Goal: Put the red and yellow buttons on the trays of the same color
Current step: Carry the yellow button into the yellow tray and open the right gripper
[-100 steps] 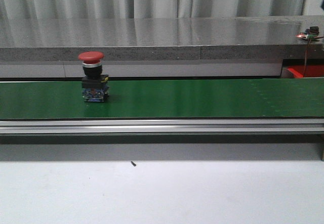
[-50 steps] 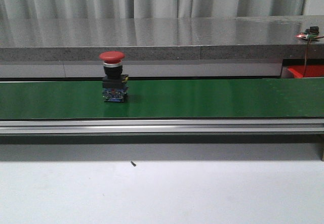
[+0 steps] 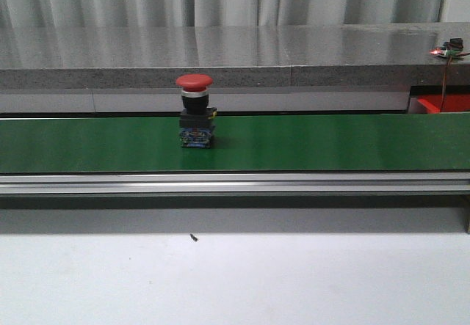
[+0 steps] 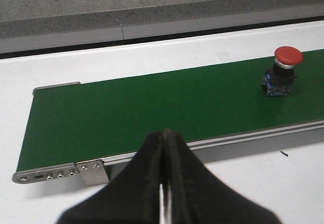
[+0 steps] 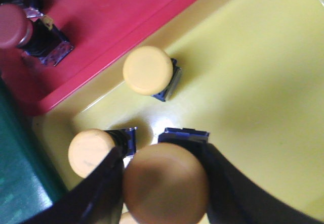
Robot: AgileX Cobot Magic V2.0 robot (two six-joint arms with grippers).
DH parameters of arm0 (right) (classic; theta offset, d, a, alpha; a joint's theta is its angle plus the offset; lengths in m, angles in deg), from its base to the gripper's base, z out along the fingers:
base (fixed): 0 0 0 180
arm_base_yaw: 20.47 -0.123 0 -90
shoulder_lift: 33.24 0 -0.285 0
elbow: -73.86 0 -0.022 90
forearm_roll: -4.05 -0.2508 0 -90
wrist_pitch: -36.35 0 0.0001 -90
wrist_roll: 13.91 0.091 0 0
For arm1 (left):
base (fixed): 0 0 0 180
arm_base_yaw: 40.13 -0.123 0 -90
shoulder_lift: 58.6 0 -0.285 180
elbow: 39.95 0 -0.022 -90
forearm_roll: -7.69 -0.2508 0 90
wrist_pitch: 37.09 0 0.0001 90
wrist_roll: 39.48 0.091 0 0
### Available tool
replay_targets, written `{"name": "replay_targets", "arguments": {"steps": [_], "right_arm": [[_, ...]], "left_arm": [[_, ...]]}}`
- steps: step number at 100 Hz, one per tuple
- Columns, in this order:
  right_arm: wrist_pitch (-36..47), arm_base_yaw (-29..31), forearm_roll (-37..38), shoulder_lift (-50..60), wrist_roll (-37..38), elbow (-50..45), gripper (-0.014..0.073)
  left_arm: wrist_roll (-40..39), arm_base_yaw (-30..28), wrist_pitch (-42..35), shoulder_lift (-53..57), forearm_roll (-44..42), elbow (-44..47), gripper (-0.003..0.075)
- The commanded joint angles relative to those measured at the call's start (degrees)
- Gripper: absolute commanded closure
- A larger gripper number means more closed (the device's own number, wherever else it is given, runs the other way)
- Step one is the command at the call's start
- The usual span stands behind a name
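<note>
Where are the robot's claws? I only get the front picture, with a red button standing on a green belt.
Observer: Both are outside your picture. The right claw grips a yellow button by its sides, over a yellow tray.
Visitor: A yellow tray? I only see a bit of red at the far right.
Observer: That bit is the red tray. The yellow one lies right beside it and has other yellow buttons in it.
Visitor: And the left claw?
Observer: The left claw is shut and empty. It sits by one end of the belt, well away from the red button.
</note>
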Motion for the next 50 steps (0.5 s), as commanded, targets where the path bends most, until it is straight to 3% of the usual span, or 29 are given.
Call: {"name": "replay_targets", "arguments": {"steps": [1,50], "right_arm": [[5.58,0.34,-1.22,1.29,0.20,-0.21,0.0459],[7.34,0.34,-3.62,-9.02,0.20,-0.86,0.0459]], "left_arm": [[-0.34,0.46,-4.44,-0.21,0.99,-1.53,0.0740],[-0.34,0.46,-4.44,-0.21,0.99,-1.53,0.0740]]}}
